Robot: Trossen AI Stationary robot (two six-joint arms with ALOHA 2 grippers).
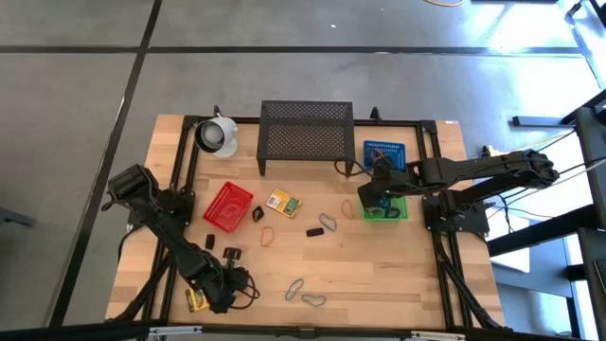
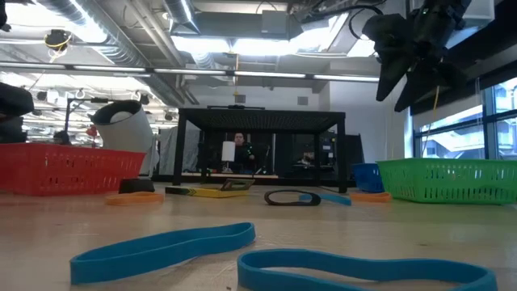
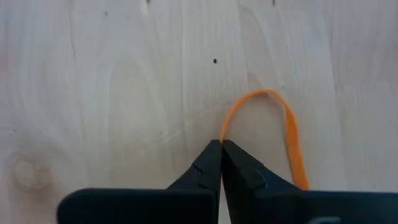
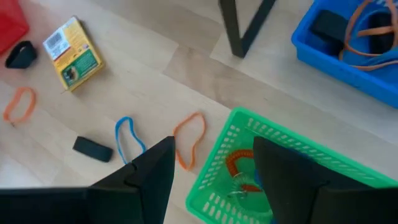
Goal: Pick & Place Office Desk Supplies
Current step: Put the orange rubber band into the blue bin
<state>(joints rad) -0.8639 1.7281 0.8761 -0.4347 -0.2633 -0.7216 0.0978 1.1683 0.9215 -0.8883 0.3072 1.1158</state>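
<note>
Your left gripper (image 3: 221,149) is pinched shut on one strand of the orange loop (image 3: 277,124), which lies flat on the table (image 3: 112,93) near the front left corner. That hold looks thin: lift too fast and the loop may slip free or snap back. Your right gripper (image 4: 214,165) hangs open over the green basket's (image 4: 292,149) left rim, holding nothing. More loops and a printed box (image 4: 71,53) lie mid-table. Drop the right gripper carelessly and a finger could catch the rim and shove the basket.
</note>
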